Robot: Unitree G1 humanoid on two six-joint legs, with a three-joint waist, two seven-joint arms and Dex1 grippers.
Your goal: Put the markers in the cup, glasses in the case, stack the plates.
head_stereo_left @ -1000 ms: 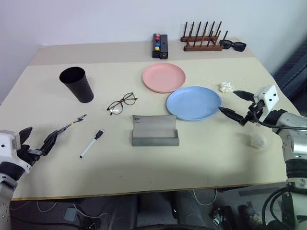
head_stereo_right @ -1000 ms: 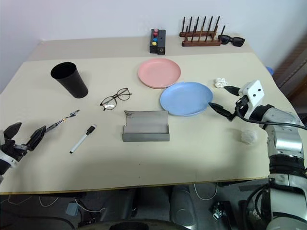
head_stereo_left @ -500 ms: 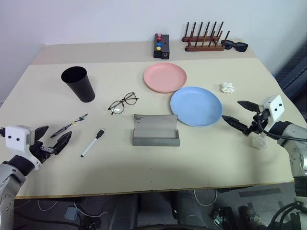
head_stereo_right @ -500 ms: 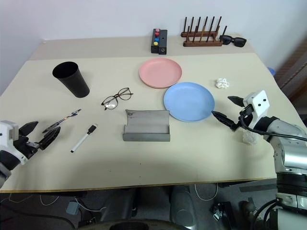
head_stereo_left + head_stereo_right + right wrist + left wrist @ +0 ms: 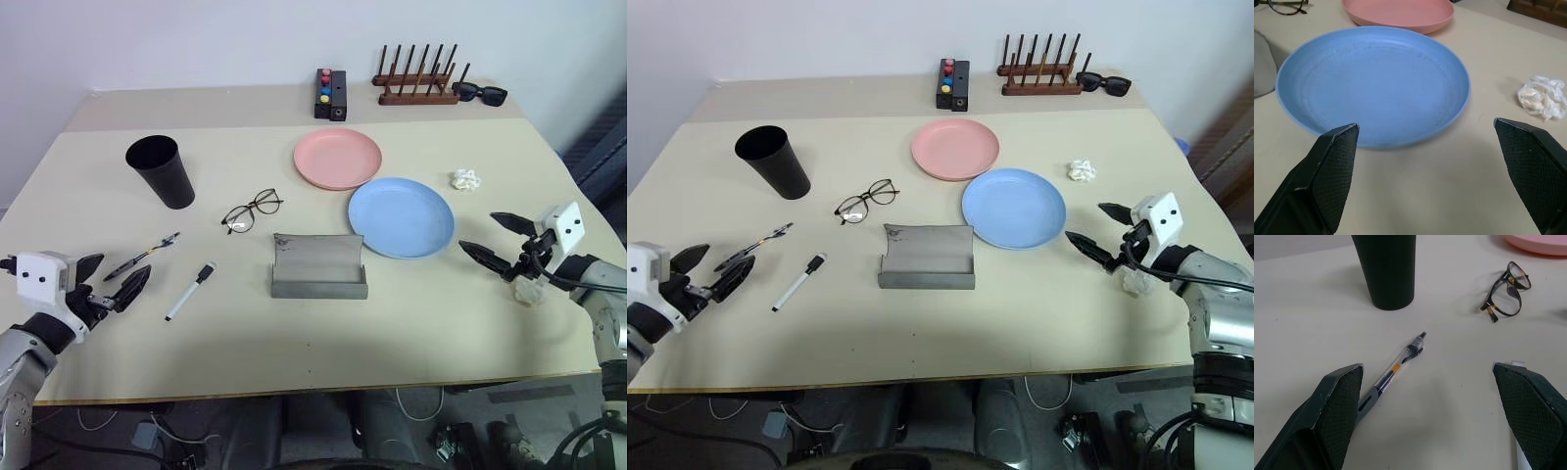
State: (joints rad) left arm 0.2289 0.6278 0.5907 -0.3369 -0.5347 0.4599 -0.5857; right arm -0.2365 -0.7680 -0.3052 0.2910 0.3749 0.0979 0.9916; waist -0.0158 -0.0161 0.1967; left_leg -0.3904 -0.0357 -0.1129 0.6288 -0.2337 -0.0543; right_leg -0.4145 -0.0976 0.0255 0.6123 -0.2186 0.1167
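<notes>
Beige tabletop (image 5: 294, 343) with both claws spread wide and empty. Left gripper (image 5: 110, 279) hovers beside the dark blue-black pen (image 5: 142, 257), the white black-capped marker (image 5: 188, 291) just beyond it; the black tapered plastic cup (image 5: 160, 171) stands upright farther back. Right gripper (image 5: 497, 238) faces the light blue round plate (image 5: 401, 215), which lies beside the salmon pink plate (image 5: 336, 158). Tortoiseshell-frame glasses (image 5: 251, 211) lie near the open grey felt case (image 5: 317, 265).
</notes>
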